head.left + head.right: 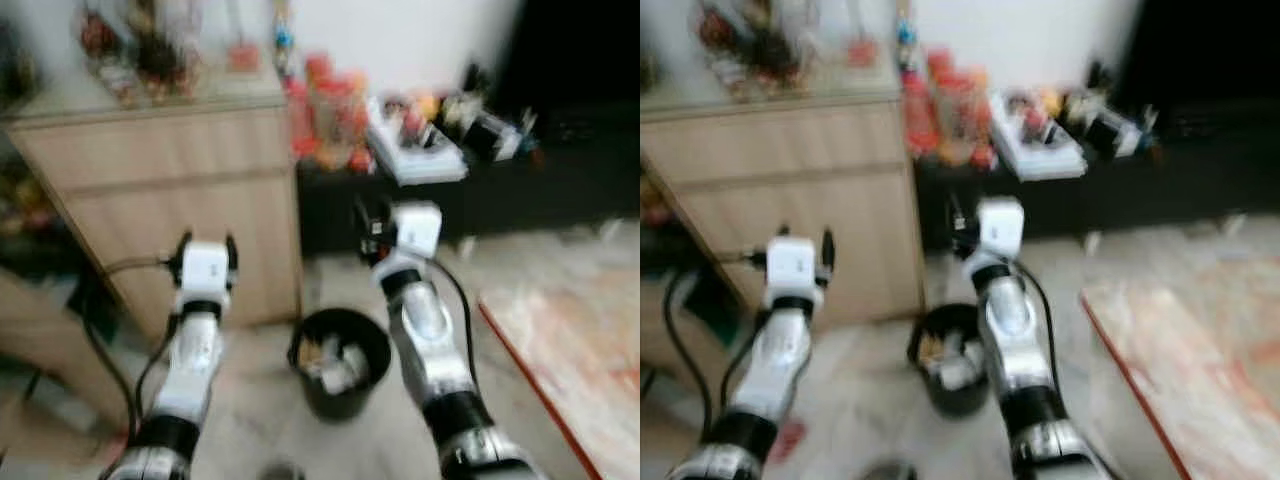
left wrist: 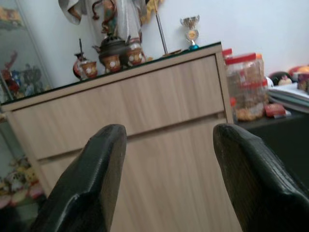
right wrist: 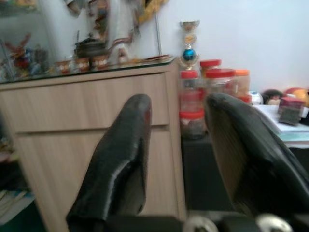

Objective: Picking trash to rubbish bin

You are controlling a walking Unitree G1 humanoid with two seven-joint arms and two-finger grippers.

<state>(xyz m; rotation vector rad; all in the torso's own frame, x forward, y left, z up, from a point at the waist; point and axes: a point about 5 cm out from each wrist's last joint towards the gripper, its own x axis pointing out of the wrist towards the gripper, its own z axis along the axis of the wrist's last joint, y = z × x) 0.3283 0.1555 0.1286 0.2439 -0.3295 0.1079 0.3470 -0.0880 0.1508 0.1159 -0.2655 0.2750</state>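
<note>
A black rubbish bin (image 1: 345,398) stands on the pale floor between my two arms, with crumpled white and brownish trash (image 1: 335,365) inside it. Both arms are raised above the floor. My left gripper (image 1: 208,242) is held up in front of a wooden cabinet, to the left of the bin. It is open, and its fingers (image 2: 101,164) have nothing between them. My right gripper (image 1: 372,222) is beyond and above the bin, facing the cabinet's corner. It is also open and empty, as its fingers (image 3: 125,145) show in the right wrist view.
The light wooden cabinet (image 1: 170,190) with ornaments on top stands at the back left. Beside it is a low black table (image 1: 520,190) carrying jars (image 1: 330,110) and books. An orange-edged mat (image 1: 570,340) lies on the floor at right. Black cables (image 1: 100,340) hang at left.
</note>
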